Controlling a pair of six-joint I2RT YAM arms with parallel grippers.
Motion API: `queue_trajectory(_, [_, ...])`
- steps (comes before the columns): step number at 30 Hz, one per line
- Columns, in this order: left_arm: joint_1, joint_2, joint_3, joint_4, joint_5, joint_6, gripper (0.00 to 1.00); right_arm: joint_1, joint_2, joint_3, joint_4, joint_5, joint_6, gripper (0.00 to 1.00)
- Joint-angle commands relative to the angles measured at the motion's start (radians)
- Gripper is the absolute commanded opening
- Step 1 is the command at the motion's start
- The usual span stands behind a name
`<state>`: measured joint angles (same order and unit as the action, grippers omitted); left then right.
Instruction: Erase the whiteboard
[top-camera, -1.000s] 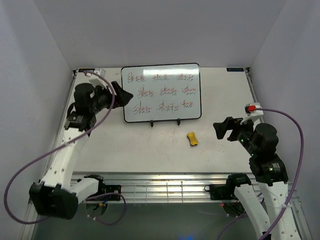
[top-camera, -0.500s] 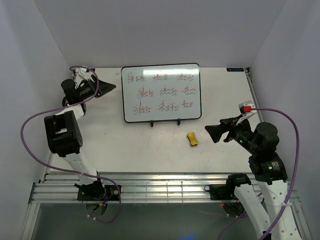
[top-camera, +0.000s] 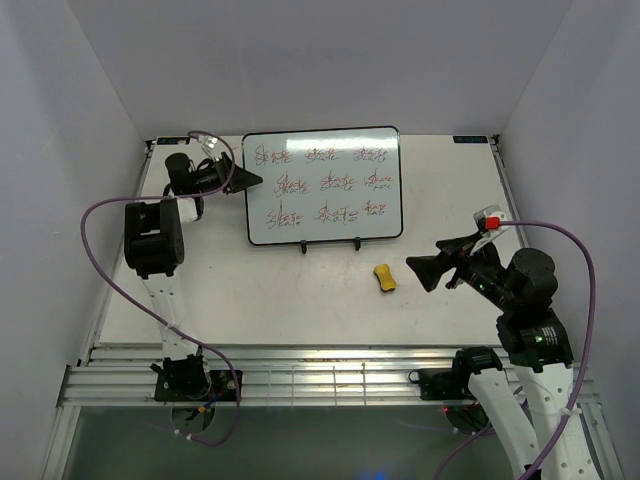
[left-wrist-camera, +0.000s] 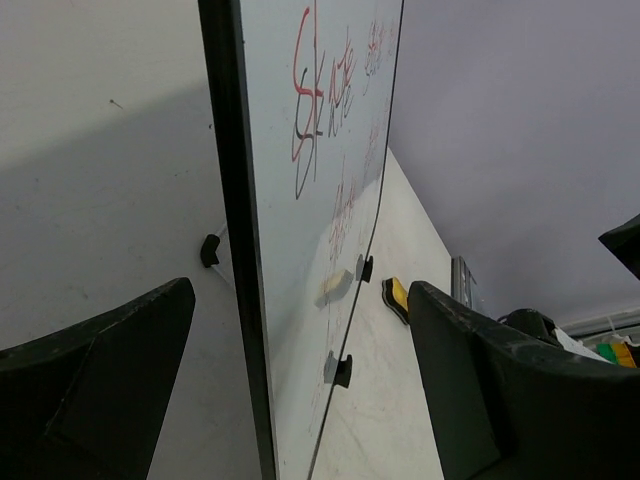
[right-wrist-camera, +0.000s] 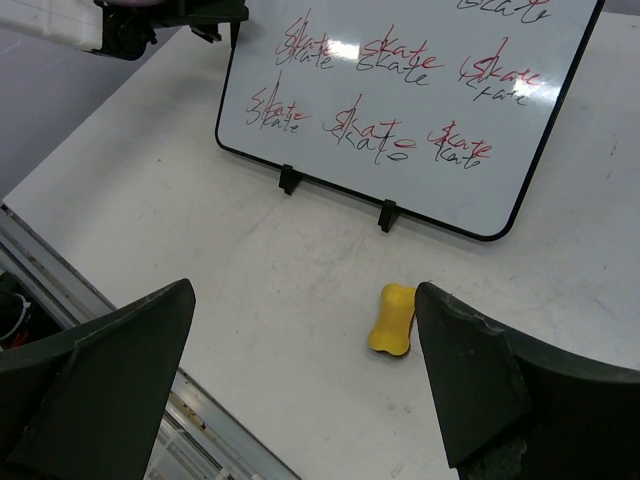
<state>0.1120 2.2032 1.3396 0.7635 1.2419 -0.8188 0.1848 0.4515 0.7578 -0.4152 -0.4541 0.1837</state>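
Left claw (top-camera: 247, 180) wide open, empty, at the left edge of the whiteboard (top-camera: 322, 185); can't tell if touching. Right claw (top-camera: 421, 270) wide open, empty, above the bench (top-camera: 270, 290) near yellow eraser (top-camera: 384, 278). Board propped back-centre, covered in red-black writing.

The large, glossy white rectangular whiteboard with a thin black rim (right-wrist-camera: 420, 185) carries the handwritten word "Skate", scrawled repeatedly in overlapping red and black marker. In the top view it stands in three rows of three.
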Motion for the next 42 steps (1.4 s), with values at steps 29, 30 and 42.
queue_trajectory(29, [-0.043, 0.124, 0.115, 0.2, 0.1, -0.14, 0.0, 0.005, 0.046, -0.029, 0.087, -0.032, -0.012, 1.0])
queue_trajectory(30, [-0.044, 0.121, 0.113, 0.201, 0.1, -0.143, 0.0, 0.005, 0.046, -0.034, 0.088, -0.031, -0.012, 1.0])
queue_trajectory(42, [-0.049, 0.138, 0.138, 0.672, 0.021, -0.517, 0.0, 0.005, 0.038, -0.051, 0.099, -0.012, 0.002, 0.96])
